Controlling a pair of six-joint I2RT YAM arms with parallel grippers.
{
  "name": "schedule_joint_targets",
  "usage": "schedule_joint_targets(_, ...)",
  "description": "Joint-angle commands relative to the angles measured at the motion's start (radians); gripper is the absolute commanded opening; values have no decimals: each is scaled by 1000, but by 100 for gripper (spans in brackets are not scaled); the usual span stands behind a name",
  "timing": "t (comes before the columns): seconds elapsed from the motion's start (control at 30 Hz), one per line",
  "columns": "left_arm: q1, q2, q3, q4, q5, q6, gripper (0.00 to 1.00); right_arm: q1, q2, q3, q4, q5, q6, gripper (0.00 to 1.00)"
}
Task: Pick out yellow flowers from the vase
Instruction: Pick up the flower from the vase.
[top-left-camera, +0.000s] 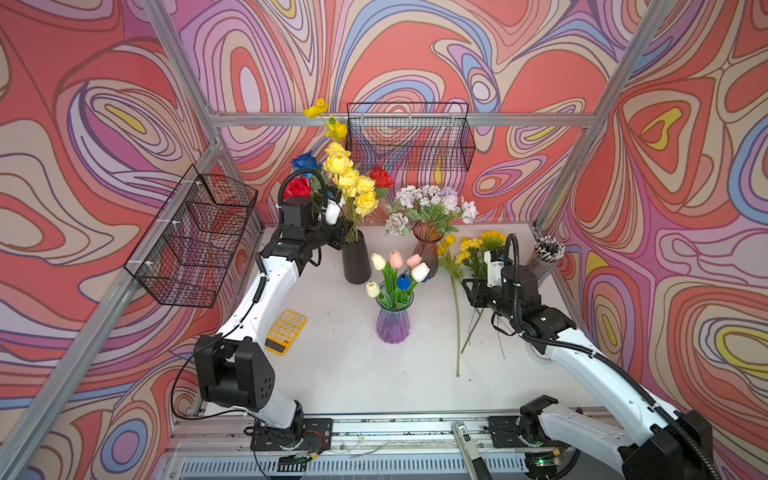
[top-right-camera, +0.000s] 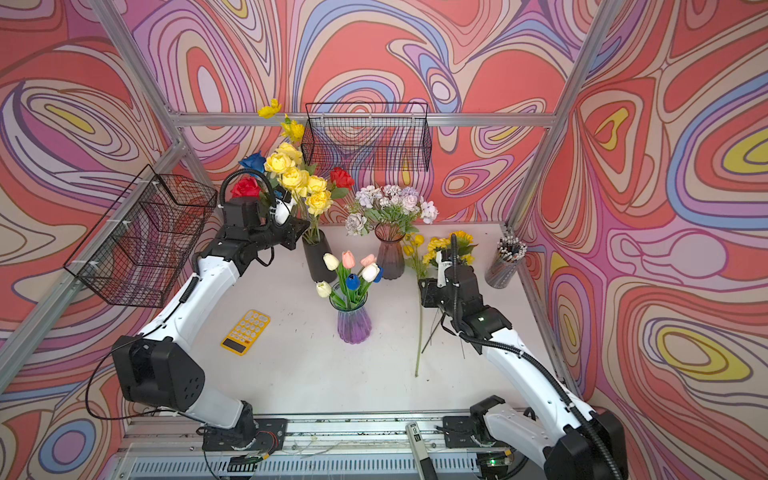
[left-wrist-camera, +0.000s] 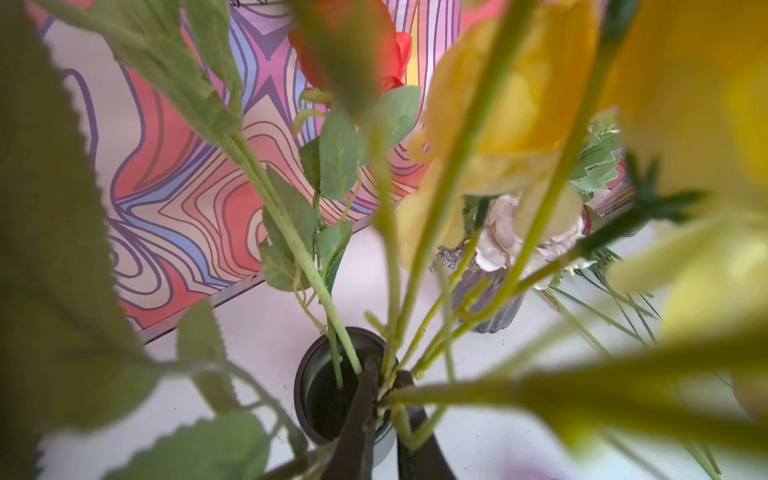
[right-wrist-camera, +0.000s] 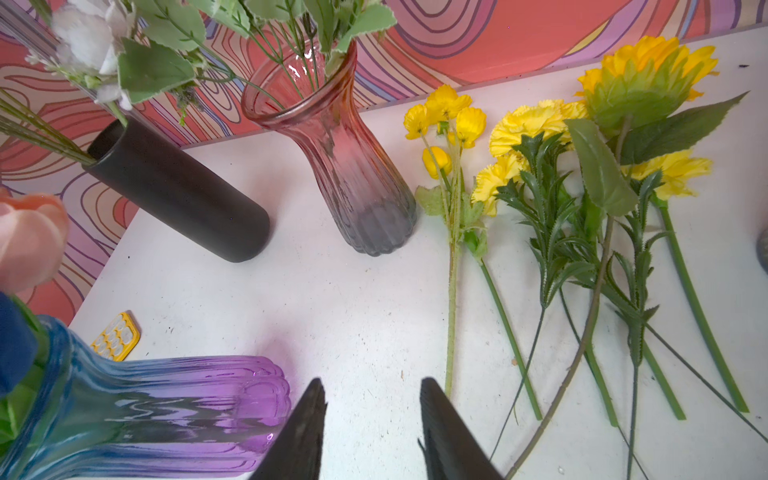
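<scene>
1. Reading what we can, we find only the yellow calculator lying on the surface, and its key markings are too small for us to make out.
2. We see a black vase holding yellow roses, red roses and a blue rose. A taller yellow spray rises above them.
3. A pink-to-grey ribbed vase holds pale white and lilac blooms. A purple glass vase holds white, pink and blue tulips. A cup at the far right corner holds thin sticks with small white and dark tips.
4. More yellow flowers lie flat on the surface to the right of the pink-to-grey vase: a sunflower, pom-pom blooms and small blossoms.
5. The left hand is at the black vase's mouth, its fingers narrowly apart with green stems running between them. We cannot tell whether they pinch.
6. The right hand hangs over bare surface beside the laid stems and near the purple vase, fingers apart, holding nothing.
</scene>
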Motion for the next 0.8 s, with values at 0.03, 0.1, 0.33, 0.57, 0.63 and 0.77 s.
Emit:
schedule_joint_targets(0.03,9,8,-16,37,73,11,19,-2,9,26,22,-14,3,40)
schedule_joint_targets(0.1,9,6,-24,50,85,7,22,-3,12,26,24,-14,1,40)
schedule_joint_targets(0.33,9,4,-38,77,80,-8,25,-3,17,29,27,-17,1,40)
schedule_joint_targets(0.57,10,6,-32,42,49,27,32,-3,7,18,24,-14,2,39)
schedule_joint_targets(0.63,10,-5,-39,24,37,54,33,-3,3,19,21,-13,3,40)
schedule_joint_targets(0.77,10,-17,-50,-18,64,129,36,-3,1,20,18,-7,3,40)
